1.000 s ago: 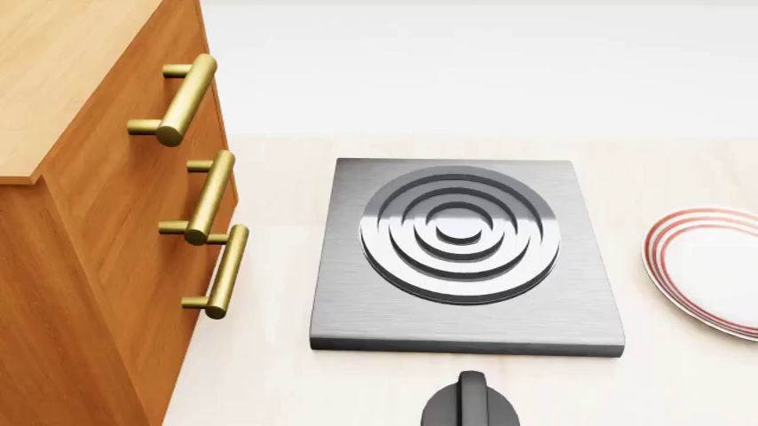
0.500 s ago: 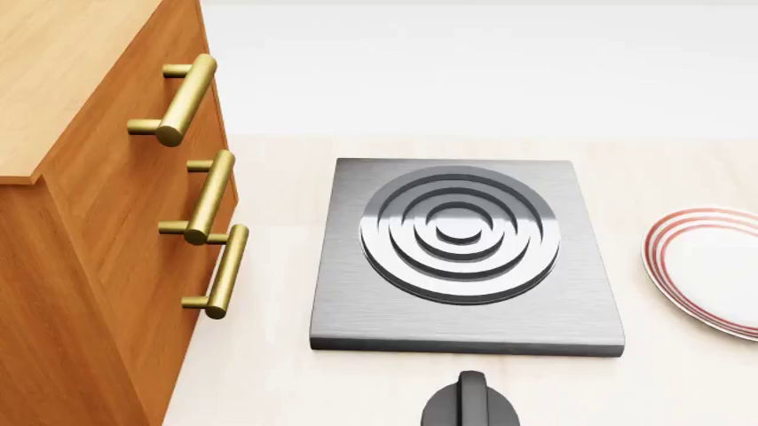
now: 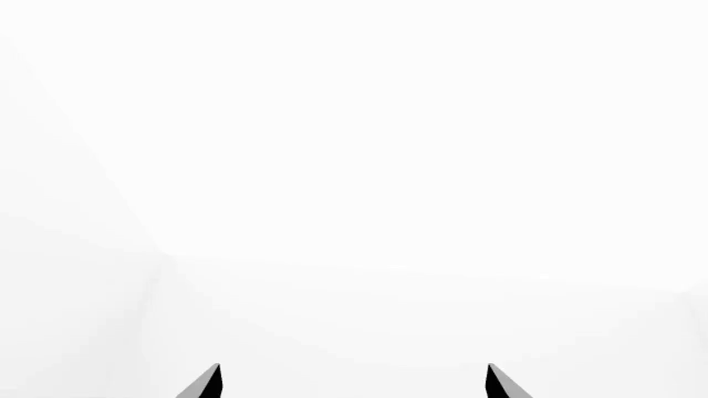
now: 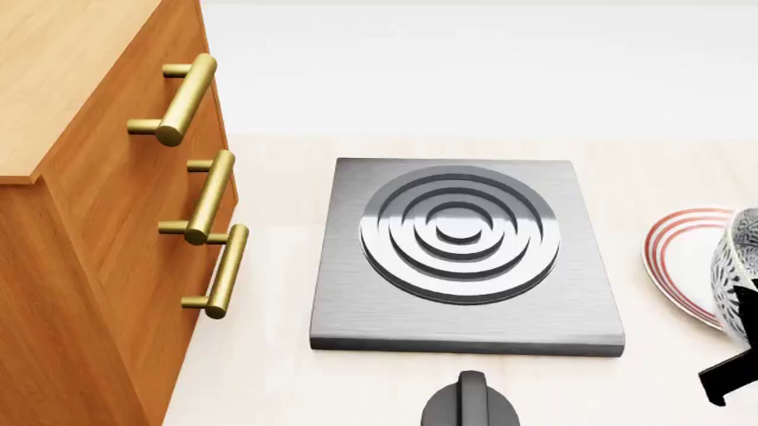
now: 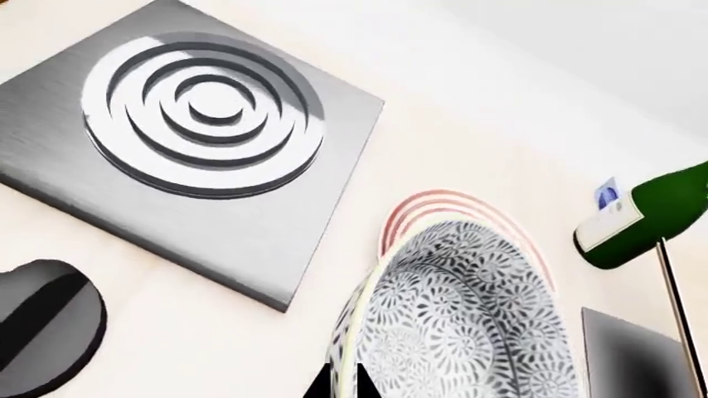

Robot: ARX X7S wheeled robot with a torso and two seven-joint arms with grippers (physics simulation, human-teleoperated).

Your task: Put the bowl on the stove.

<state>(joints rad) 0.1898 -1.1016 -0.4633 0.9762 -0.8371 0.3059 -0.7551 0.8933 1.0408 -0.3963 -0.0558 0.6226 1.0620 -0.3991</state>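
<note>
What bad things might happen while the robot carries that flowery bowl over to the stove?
The bowl seems held only at its rim and looks tilted, so it might slip from the right gripper. It hangs over the red-ringed plate; a drop could hit that. The stove has raised rings, so set off-centre the bowl may rock. The black knob in front could get bumped.

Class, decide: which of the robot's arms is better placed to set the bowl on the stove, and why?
Right. The right gripper already carries the bowl beside the stove; the left gripper faces only blank white.
</note>
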